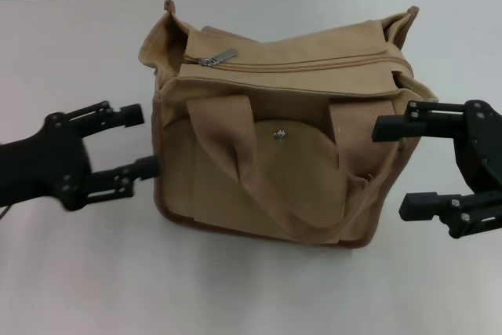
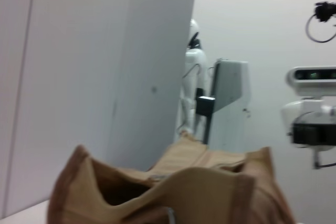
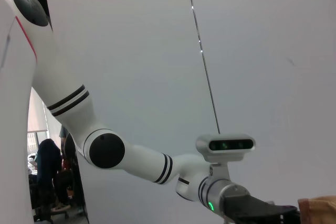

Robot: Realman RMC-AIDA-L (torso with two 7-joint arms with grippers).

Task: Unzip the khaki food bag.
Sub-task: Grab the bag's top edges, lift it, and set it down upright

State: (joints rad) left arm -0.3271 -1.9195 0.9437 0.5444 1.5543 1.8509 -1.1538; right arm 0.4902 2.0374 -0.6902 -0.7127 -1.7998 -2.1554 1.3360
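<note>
Between both open grippers, khaki food bag (image 1: 282,162)

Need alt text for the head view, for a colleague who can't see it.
A khaki food bag sits zipped on a white table, its silver zipper pull at the robot's left end. The open left gripper and open right gripper flank it.
</note>
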